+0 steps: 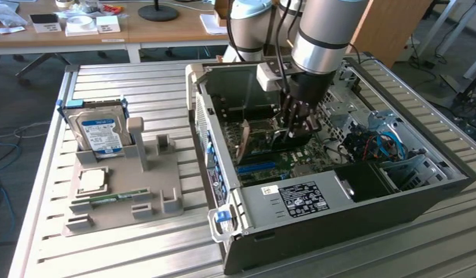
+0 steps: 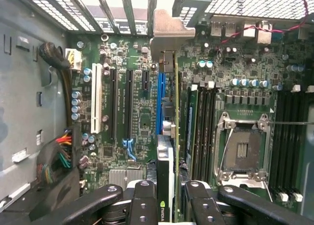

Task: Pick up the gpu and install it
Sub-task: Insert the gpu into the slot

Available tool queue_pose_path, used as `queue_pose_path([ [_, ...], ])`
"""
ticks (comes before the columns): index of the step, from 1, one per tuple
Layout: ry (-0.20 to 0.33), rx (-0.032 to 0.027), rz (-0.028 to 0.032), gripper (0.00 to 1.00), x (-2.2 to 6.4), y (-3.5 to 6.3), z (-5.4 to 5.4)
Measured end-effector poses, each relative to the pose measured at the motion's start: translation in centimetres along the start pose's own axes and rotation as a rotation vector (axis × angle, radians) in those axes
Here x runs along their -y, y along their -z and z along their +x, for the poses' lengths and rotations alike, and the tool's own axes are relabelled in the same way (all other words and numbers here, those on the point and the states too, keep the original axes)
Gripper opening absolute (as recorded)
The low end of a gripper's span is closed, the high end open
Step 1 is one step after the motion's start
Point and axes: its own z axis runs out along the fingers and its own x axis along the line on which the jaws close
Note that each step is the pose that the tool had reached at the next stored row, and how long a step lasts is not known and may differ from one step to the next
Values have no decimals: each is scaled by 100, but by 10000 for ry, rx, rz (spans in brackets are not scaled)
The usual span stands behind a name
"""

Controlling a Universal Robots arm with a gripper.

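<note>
1. In the exterior view, a holder (image 1: 157, 191) was seen at nine o'clock from the case (image 1: 330, 214). A hard drive (image 1: 99, 130) was stood upright in it, and a memory stick (image 1: 114, 198) was laid flat at six o'clock from the drive.
2. The case was laid open on the table (image 1: 145, 255), its board (image 2: 142, 117) exposed.
3. Inside the case, the gripper (image 1: 296, 130) (image 2: 169, 198) was closed narrowly on the gpu (image 1: 261, 139) (image 2: 166, 176), with fingers (image 2: 142, 200) pressed to both faces.
4. The gpu was held edge-on along the blue slot (image 2: 160, 102), its bracket (image 2: 169, 33) set at the rear openings. Whether it was seated could not be told.
5. A CPU socket (image 2: 244, 151) was seen on the board, apart from the gpu.
</note>
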Motion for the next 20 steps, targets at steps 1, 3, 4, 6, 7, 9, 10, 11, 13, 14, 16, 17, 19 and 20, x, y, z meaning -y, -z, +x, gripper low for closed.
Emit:
queue_pose_path([
  [1, 0, -1, 1, 27, -10, -8, 0],
  [3, -1, 0, 5, 27, -29, -25, 0],
  [4, -1, -1, 5, 27, -33, -29, 1],
  [6, 1, -3, 4, 27, -33, -28, 1],
  [7, 1, -2, 4, 27, -33, -29, 1],
  [9, 0, -1, 5, 27, -36, -30, 1],
  [10, -1, 4, 10, 27, -42, -40, 0],
  [11, 0, 2, 13, 27, -48, -51, 1],
  [13, 2, -1, 21, 27, -62, -76, 2],
  [14, 2, -1, 25, 27, -68, -87, 2],
  [16, 3, -3, 25, 27, -71, -93, 3],
  [17, 4, -3, 25, 27, -71, -93, 3],
  [19, 1, -1, 27, 27, -84, -94, 2],
  [20, 2, 0, 28, 27, -98, -95, 2],
])
